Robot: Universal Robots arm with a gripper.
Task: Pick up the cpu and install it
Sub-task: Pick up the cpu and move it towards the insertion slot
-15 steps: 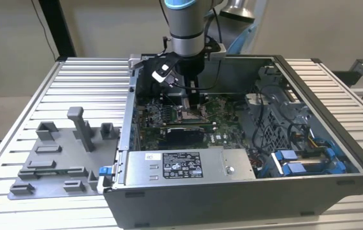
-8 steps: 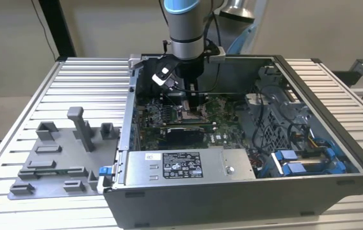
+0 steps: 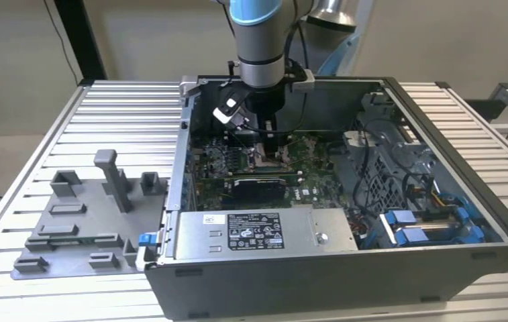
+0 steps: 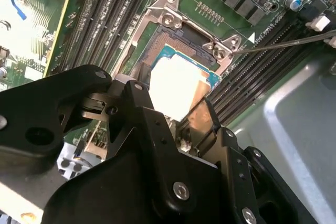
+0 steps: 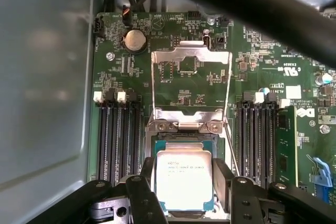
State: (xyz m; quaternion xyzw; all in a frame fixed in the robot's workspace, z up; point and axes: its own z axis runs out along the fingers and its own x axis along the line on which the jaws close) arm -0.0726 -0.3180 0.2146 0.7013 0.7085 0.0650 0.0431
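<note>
Cpu (image 5: 184, 177), flat square chip, pale silver top, lying level at the open socket frame (image 5: 185, 120)

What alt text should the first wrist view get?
The gripper grips the cpu by two opposite edges over the open socket frame on the green motherboard. The socket's load plate stands flipped open, and dark memory slots flank the socket on both sides.

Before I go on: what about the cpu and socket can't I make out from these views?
- Whether the cpu is seated: in both wrist views the fingers and gripper cover its sides.
- The socket contacts beneath it: the cpu itself covers them.
- Exterior view: the arm blocks the socket, and the parts are too small to judge.
</note>
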